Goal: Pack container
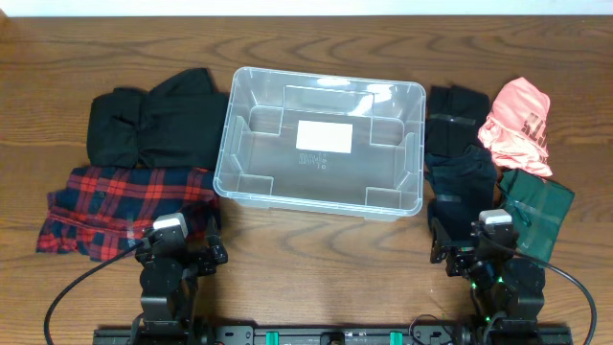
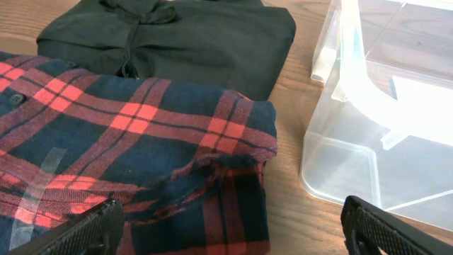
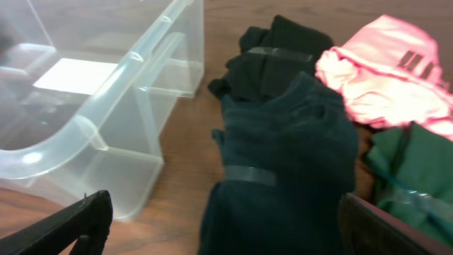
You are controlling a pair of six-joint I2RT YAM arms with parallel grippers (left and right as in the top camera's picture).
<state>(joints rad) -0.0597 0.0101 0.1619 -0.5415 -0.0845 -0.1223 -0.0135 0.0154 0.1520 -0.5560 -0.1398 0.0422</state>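
The clear plastic container stands empty mid-table, a white label on its base. It also shows in the left wrist view and the right wrist view. My left gripper is open and empty at the near edge, over the red-and-navy plaid shirt. My right gripper is open and empty, above the near end of a folded dark navy garment.
Left of the container lie a black folded garment and the plaid shirt. Right of it lie a black garment, the navy one, a pink garment and a dark green one.
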